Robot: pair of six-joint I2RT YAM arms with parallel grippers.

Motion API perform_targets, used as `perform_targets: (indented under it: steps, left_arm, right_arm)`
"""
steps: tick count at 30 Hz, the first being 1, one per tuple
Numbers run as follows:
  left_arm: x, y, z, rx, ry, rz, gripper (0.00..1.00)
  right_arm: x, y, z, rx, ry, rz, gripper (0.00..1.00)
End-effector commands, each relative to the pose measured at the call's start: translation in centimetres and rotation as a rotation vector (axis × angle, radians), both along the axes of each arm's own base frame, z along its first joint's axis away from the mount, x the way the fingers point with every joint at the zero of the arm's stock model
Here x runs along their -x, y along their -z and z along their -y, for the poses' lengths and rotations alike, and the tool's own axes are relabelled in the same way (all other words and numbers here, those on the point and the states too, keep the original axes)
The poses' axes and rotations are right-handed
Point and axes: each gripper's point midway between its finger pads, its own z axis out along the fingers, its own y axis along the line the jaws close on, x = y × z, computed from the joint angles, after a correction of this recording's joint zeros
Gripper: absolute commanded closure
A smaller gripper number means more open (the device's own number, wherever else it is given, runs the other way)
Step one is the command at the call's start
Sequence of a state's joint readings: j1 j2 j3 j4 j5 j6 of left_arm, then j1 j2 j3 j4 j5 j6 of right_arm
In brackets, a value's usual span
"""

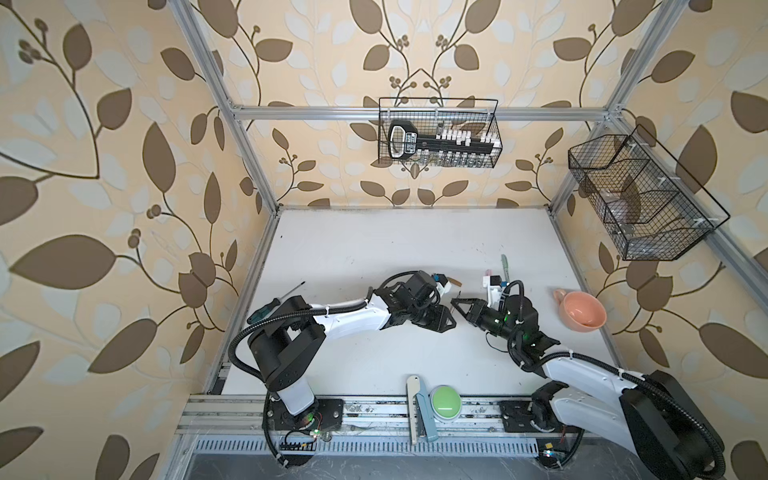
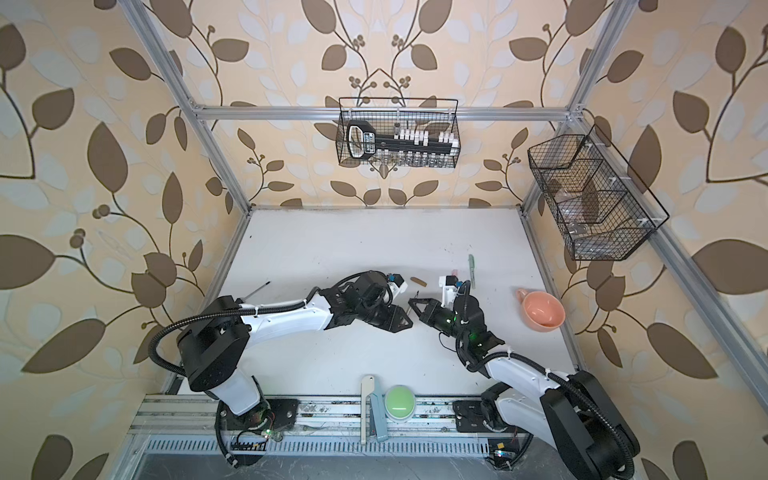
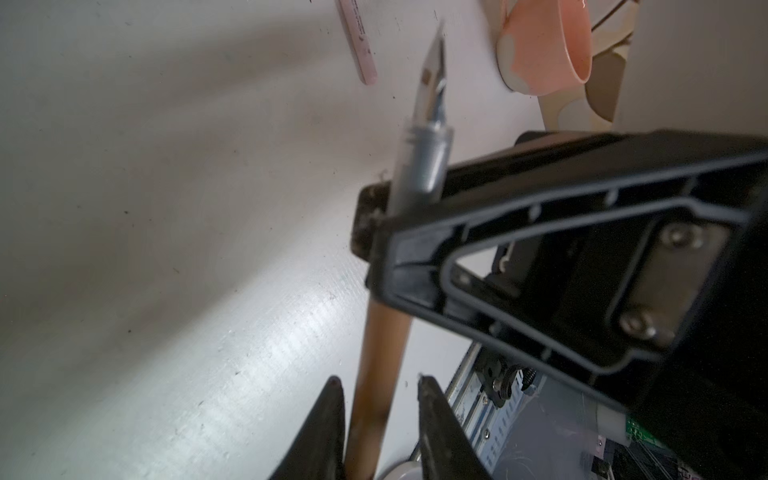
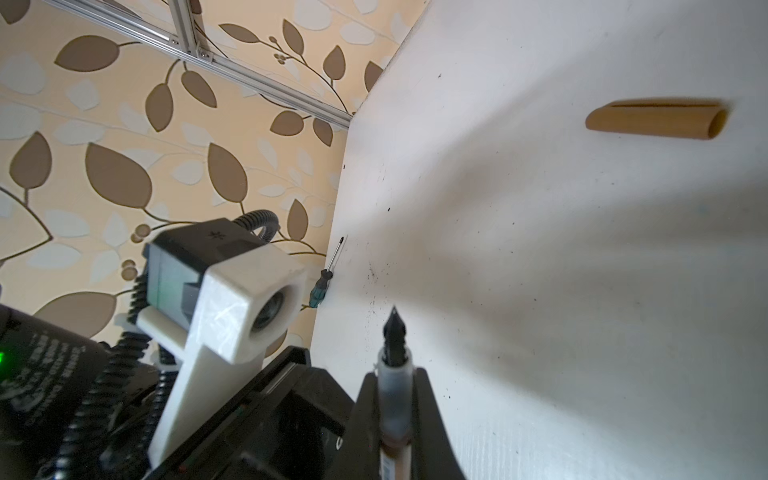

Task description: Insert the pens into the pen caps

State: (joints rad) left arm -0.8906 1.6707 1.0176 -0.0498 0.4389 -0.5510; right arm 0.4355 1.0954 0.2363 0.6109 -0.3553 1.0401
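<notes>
One brown pen, dark nib bare, tight in right gripper; left gripper agape around barrel.

Place: you've got a lab robot cell here
Frame: aluminium posts round your white tabletop
Walls: leaf-print wallpaper
Extras: wire baskets, arms on a rail

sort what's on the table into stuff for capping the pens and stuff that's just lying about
For the job: brown pen in the right gripper, brown cap, green pen, pink pen.
Lying about: screwdriver, pink cup, green button.
</notes>
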Motion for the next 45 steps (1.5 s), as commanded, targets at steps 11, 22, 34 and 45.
perform_targets:
  steps: [11, 22, 34, 45]
  left_arm:
    - [0.0, -1.7, 1.0, 0.039, 0.037, 0.021, 0.85]
    - [-0.4, -0.7, -2.3, -0.129, 0.003, 0.1, 0.92]
    - [1.0, -4.8, -9.9, -0.249, -0.091, 0.269, 0.91]
    - [3.0, -7.2, -13.0, -0.184, -0.166, 0.282, 0.89]
  right_arm:
    - [0.1, 0.7, 0.2, -0.01, 0.016, -0.01, 1.0]
    - [-0.5, -1.5, 2.9, 0.315, 0.034, 0.028, 0.58]
    - [-5.4, -0.9, 3.3, 0.963, -0.244, -0.081, 0.46]
    - [-10.2, 4.6, 3.6, 1.164, -0.534, -0.229, 0.45]
